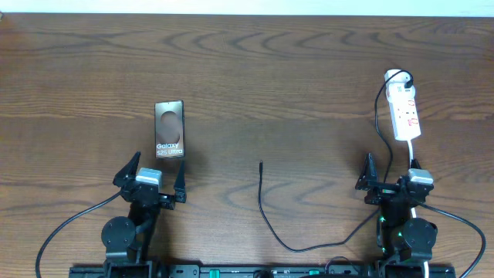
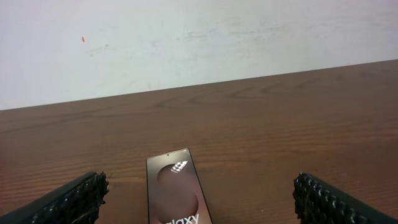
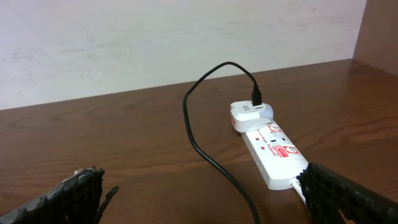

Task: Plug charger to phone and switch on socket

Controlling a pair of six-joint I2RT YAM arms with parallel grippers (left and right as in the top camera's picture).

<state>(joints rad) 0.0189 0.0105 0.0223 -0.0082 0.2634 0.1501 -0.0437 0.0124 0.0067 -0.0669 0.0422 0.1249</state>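
Opening step — nothing is gripped. The left pincer (image 1: pixel 154 179) and right pincer (image 1: pixel 392 179) are held wide, empty. The phone (image 1: pixel 170 130) lies left of worktop (image 1: pixel 293 69) centre, the socket (image 1: pixel 404 112) near the right edge. The charger (image 1: pixel 260 189) tip lies mid-worktop — to be grasped next.

Looks like a robotics lab bench to me. One black robot arm (image 1: pixel 127 228) and its twin (image 1: pixel 407 232) sit on a black mounting rail (image 1: pixel 247 272) at the edge of a brown wood-grain table (image 1: pixel 247 69). Just a plain white wall (image 2: pixel 186 43) behind it.
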